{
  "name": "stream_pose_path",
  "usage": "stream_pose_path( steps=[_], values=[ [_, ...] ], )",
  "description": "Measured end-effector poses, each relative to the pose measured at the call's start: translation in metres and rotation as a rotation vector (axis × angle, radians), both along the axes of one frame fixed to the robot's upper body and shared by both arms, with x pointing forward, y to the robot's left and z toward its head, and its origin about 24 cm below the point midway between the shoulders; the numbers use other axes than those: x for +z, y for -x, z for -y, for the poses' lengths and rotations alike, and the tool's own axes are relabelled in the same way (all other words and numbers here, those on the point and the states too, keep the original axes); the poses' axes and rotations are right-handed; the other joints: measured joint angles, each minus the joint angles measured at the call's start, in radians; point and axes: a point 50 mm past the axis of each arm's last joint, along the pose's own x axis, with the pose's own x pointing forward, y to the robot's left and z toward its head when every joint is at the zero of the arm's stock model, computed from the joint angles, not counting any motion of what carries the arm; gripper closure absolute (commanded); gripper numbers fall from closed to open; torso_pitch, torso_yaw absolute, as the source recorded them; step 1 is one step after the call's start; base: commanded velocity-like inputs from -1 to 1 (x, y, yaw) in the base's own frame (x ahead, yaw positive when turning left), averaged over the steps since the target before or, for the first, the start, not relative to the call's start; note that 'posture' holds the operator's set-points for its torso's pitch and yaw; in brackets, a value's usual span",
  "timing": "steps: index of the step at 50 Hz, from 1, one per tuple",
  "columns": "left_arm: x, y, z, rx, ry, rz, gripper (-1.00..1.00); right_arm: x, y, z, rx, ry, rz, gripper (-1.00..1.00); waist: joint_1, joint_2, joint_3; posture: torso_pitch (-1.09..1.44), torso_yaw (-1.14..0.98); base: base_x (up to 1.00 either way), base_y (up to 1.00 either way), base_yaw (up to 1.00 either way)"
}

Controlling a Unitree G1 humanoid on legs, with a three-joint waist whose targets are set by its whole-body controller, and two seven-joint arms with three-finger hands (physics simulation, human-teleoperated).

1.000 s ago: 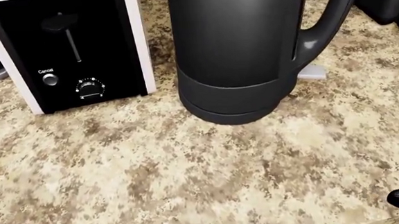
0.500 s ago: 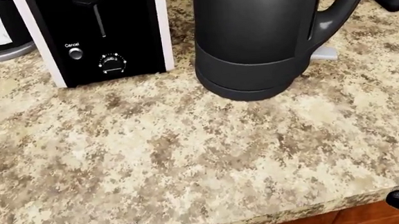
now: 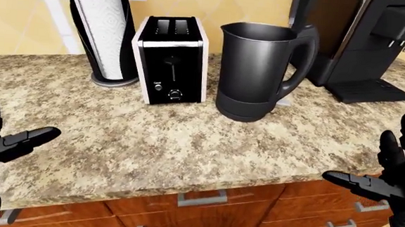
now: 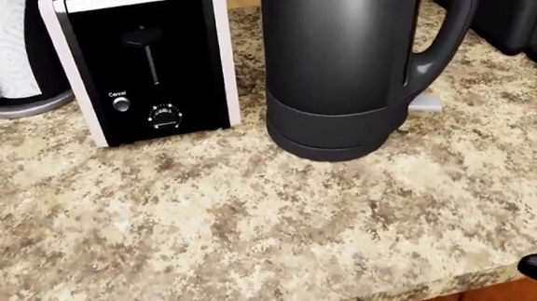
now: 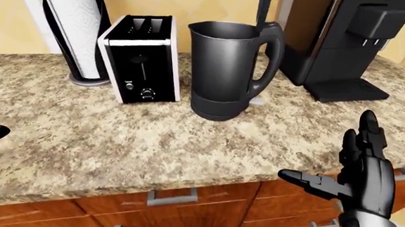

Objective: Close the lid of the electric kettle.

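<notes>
**Kettle on the counter, both hands open and clear of it**

The kettle [image 3: 254, 72], black and upright, stands on the speckled counter [image 3: 151, 142] near the middle of the left-eye view. Its mouth is uncovered; a dark upright strip at the top of the handle [image 3: 299, 61] may be the raised lid, but this cannot be told for certain. A small grey tab [image 4: 426, 104] shows at the base under the handle in the head view.

Just left of the kettle, apart from it, stands a black and white toaster [image 3: 170, 59], with its lever, a "Cancel" button and a dial facing the camera. Further left is a paper towel roll [image 3: 103, 33] on its holder. To the kettle's right stands a black coffee machine [image 3: 365, 44].

The left hand [image 3: 3, 143] sits at the lower left edge of the left-eye view, fingers spread, holding nothing. The right hand [image 5: 357, 173] is at the lower right of the right-eye view, over the counter's edge, fingers extended and empty. Both are well apart from the kettle. Wooden drawers [image 3: 204, 208] with metal pulls lie below the counter.
</notes>
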Motion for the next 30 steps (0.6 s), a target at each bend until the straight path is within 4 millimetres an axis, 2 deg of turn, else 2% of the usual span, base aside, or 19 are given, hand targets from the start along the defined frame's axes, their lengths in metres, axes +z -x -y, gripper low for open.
stream_pose_path(
  steps=[7, 12, 30],
  values=[
    [0.0011, 0.0009, 0.0001, 0.001, -0.001, 0.001, -1.0, 0.0013, 0.0004, -0.0009, 0.001, 0.005, 0.003, -1.0, 0.005, 0.002, -0.073, -0.33, 0.0, 0.0, 0.0, 0.0],
    [-0.0013, -0.0014, -0.0005, -0.001, -0.001, -0.002, -1.0, 0.0003, 0.0008, -0.0002, 0.001, 0.005, 0.003, -1.0, 0.007, 0.003, -0.115, -0.38, 0.0, 0.0, 0.0, 0.0],
    [-0.0003, 0.0001, -0.0006, 0.003, 0.003, 0.001, -1.0, 0.0006, 0.0021, -0.0009, 0.001, 0.007, 0.002, -1.0, 0.006, 0.001, -0.208, -0.56, 0.0, 0.0, 0.0, 0.0]
  ],
)
